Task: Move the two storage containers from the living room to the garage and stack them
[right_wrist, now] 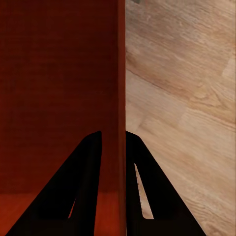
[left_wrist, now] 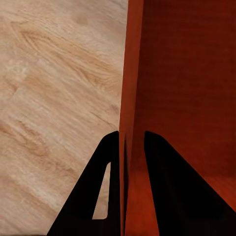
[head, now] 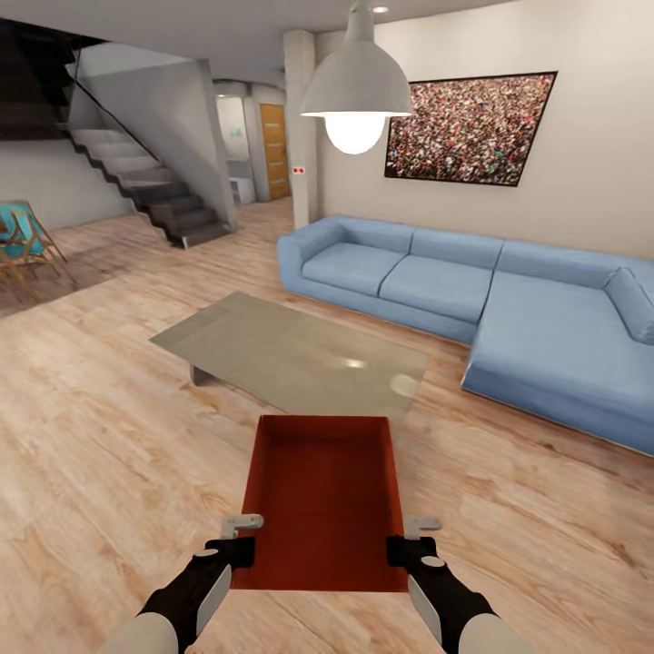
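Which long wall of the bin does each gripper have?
The left gripper pinches the storage container's left long wall, the right gripper its right one, each with one finger inside the bin and one outside.

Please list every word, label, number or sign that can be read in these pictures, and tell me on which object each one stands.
There is no readable text.
Small white plate with red marks on the pillar: too small to read.
Framed picture above the blue sofa: a speckled pattern, no letters.
Storage container, held by the left gripper and right gripper with jaws shut on its side walls: no label or brand.
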